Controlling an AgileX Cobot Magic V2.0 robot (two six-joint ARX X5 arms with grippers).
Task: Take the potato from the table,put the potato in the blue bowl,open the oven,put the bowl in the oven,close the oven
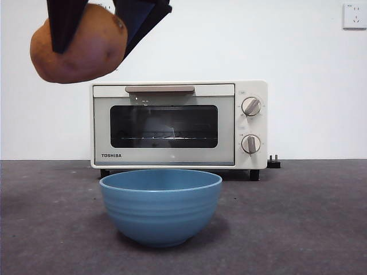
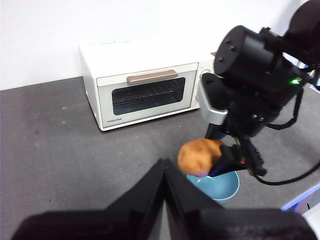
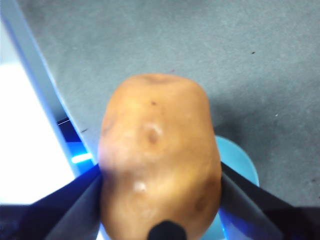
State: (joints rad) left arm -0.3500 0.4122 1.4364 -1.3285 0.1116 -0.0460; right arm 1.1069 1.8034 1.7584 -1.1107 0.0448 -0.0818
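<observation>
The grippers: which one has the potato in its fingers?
The right gripper: its fingers squeeze the potato from both sides, up in the air above the blue bowl. The left gripper is shut on nothing, back over the table.

orange-brown potato (image 1: 86, 48); ridged matte blue bowl (image 1: 161, 206); cream-white oven (image 1: 179, 125) — mottled dark grey table (image 1: 309, 223)

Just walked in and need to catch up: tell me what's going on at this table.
The right gripper holds the rounded orange-brown potato clamped between its black jaws, up in the air near the deep matte blue bowl, which stands empty on the dark grey table. Behind it, the cream-white Toshiba toaster oven is shut. The left gripper waits aside, jaws closed on nothing.
</observation>
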